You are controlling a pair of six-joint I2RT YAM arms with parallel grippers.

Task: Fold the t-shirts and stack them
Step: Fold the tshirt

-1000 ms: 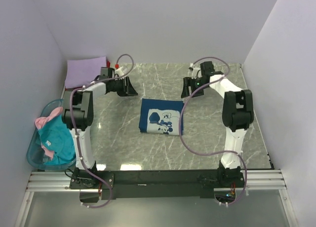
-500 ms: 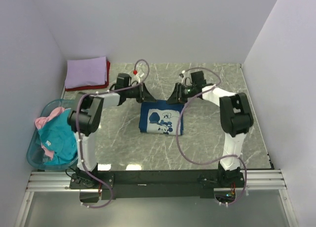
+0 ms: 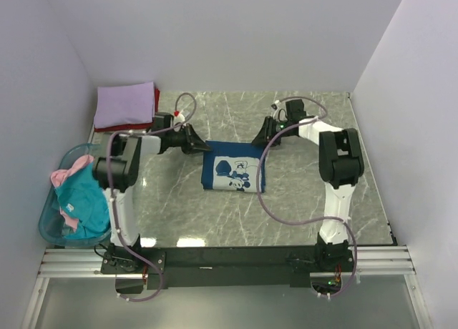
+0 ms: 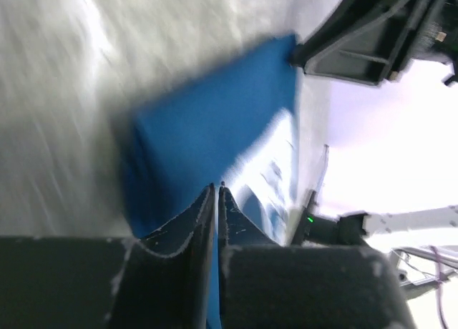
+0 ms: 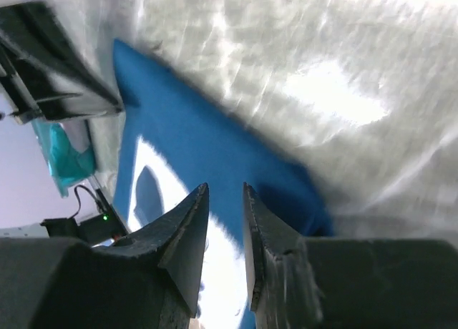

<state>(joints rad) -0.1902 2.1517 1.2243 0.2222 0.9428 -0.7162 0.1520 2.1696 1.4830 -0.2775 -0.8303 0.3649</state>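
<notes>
A dark blue t-shirt (image 3: 232, 173) with a white printed picture lies folded at the table's middle. It also shows in the left wrist view (image 4: 215, 121) and the right wrist view (image 5: 207, 136). My left gripper (image 3: 202, 146) is low at its far left corner, with the jaws pressed together (image 4: 217, 188) and nothing seen between them. My right gripper (image 3: 256, 141) is at the far right corner, with the jaws a narrow gap apart (image 5: 225, 189) over the cloth. A lavender t-shirt (image 3: 125, 104) lies folded on a red one (image 3: 156, 99) at the far left.
A translucent blue basket (image 3: 50, 232) at the left edge holds a teal shirt (image 3: 79, 200) and a pink one (image 3: 63, 177). White walls enclose the grey marble table (image 3: 308, 193) on three sides. The black base rail runs along the near edge.
Both grippers came in from the back of the table and dropped to the blue shirt's far corners. The left has since slid out toward the left corner. The shirt has barely moved.
</notes>
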